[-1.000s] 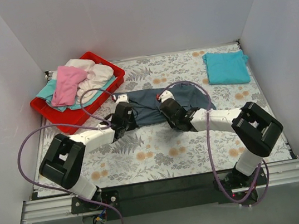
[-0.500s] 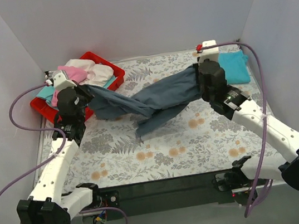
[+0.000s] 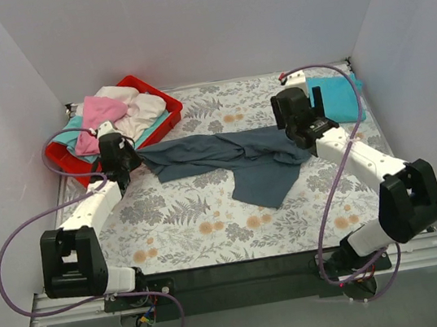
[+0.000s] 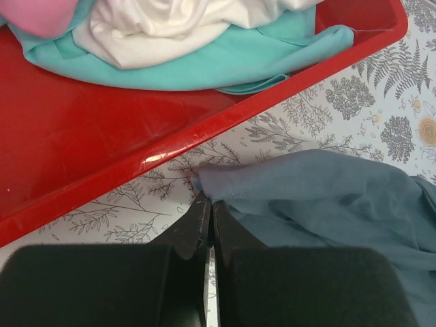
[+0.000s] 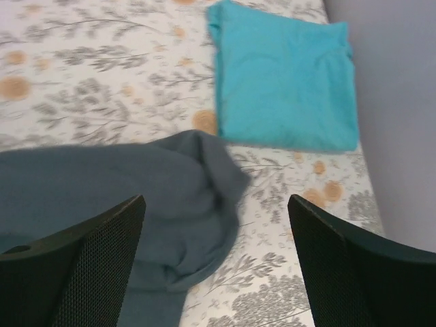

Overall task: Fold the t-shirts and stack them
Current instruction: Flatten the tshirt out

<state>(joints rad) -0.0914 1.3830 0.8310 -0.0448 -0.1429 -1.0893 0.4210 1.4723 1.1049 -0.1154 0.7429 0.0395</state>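
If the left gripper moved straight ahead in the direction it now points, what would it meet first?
Probably the side wall of the red tray, which lies just past the corner of the grey-blue shirt that the left gripper pinches. Depth is hard to judge.

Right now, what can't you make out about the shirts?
- Top view: how many shirts lie in the red tray; the pink shirt and cream-white one cover those beneath.
- Left wrist view: top edge cuts that pile off.
- Top view: the slate grey-blue shirt's sleeves and collar, lost in its own folds.
- Top view: the turquoise shirt's left edge, behind the right arm.
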